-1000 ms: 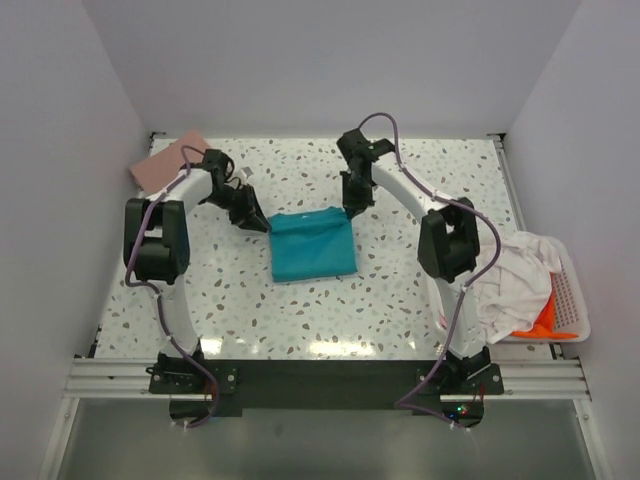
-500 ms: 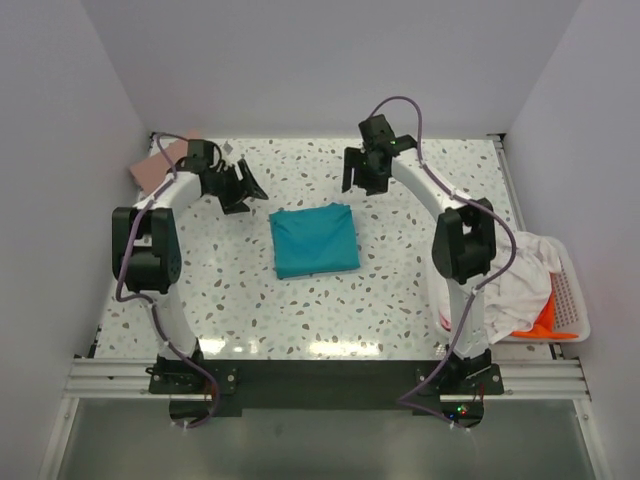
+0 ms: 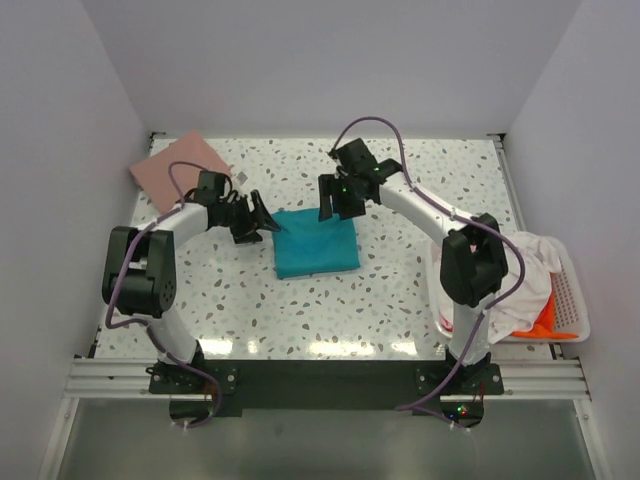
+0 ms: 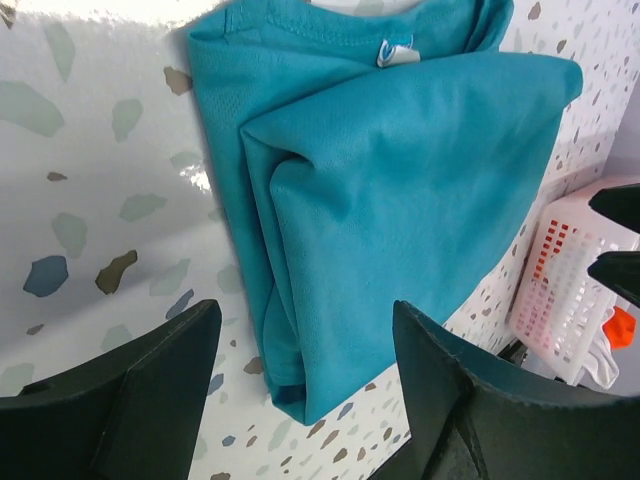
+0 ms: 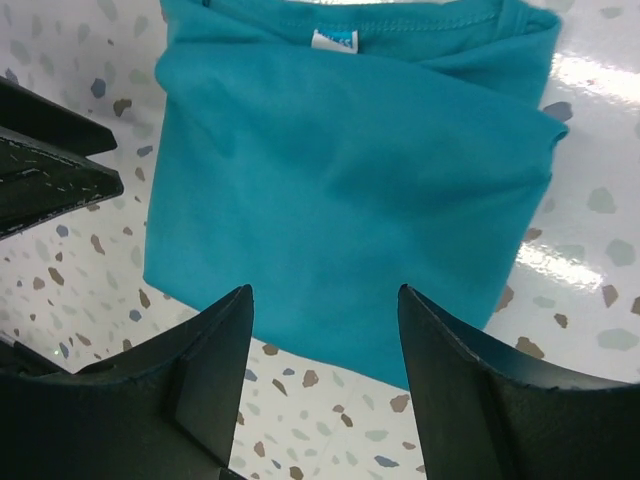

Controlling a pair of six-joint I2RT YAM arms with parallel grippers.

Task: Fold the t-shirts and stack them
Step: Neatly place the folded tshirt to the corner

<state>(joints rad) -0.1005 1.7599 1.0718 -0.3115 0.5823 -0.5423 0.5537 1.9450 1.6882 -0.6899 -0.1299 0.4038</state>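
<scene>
The left arm is folded at the elbow, and its forearm is stretched forward and inward. The left gripper is held low and pointed to the right, with its fingers spread wide apart. The right arm is raised from its base, bent at the elbow and extended to the left. The right gripper is tilted downward, and its fingers are likewise parted widely. The two grippers are set near each other, without touching.

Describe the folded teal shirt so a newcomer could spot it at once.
At the middle of the speckled table lies the teal shirt, folded square. It alone is teal: the pink shirt lies far left, the white shirt and orange shirt in the basket.
</scene>
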